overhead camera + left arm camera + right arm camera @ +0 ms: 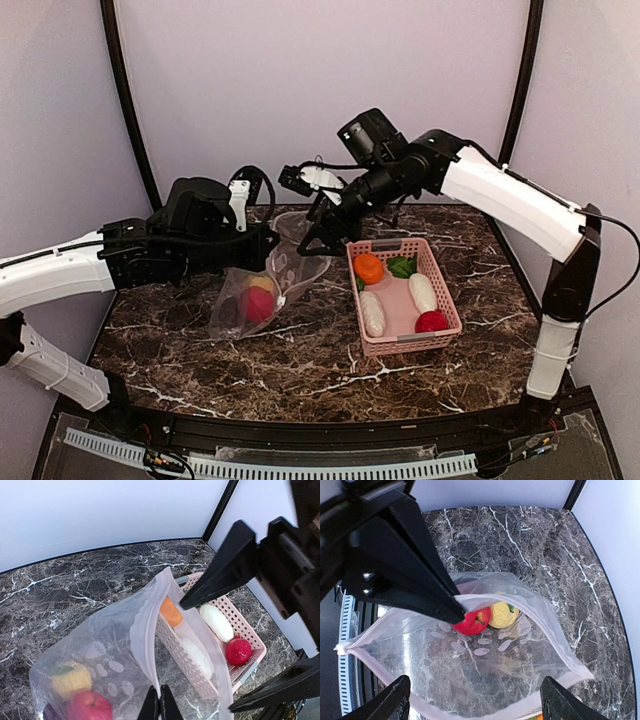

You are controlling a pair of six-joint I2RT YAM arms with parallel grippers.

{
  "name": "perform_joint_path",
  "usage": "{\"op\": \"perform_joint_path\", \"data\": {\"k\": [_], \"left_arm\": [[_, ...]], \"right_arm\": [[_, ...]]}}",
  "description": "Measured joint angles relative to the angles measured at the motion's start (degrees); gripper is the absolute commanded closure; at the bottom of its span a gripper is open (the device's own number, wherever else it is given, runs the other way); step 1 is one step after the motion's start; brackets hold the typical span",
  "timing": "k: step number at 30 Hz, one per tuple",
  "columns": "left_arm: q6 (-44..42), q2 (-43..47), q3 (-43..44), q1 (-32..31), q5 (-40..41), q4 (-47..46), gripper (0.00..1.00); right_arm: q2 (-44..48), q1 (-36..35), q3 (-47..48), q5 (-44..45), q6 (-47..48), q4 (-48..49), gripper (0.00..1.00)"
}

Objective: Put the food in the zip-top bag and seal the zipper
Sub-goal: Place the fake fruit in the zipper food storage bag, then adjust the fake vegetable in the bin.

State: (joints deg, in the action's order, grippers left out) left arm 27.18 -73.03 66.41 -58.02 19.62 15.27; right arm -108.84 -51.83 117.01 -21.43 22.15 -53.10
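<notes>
Left claw pinches spotted zip-top bag rim; right claw spread above.

A robot test cell in a laboratory is shown. A dark brown marble-patterned tabletop is enclosed by plain pale lilac backdrop panels set between bent black frame tubes. A white-and-black left robot arm and a matching right robot arm are mounted at its near edge, above a white slotted cable duct. Small plastic toy fruits and vegetables are used in place of real food.
</notes>
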Motion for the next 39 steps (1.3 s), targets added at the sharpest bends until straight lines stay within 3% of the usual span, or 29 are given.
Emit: {"op": "perform_joint_path", "data": {"k": [9,17,29,39], "left_arm": [[-0.26,0.26,-0.26,0.0,1.38,0.15,0.99],[-0.61,1.73,-1.55,0.0,2.38,0.33,0.99],[-1.05,1.81,-2.73,0.0,2.4,0.24,0.99],[-1.01,1.97,-3.06,0.0,1.86,0.22,0.99]], "right_arm": [[16.48,1.73,-11.76,4.81,3.1,3.15,0.14],[24.63,9.2,-26.18,5.22,3.72,6.01,0.16],[24.22,19.93,-38.18,5.31,2.05,8.5,0.17],[10.56,20.26,-35.93,7.78,0.2,12.46,0.15]]}}
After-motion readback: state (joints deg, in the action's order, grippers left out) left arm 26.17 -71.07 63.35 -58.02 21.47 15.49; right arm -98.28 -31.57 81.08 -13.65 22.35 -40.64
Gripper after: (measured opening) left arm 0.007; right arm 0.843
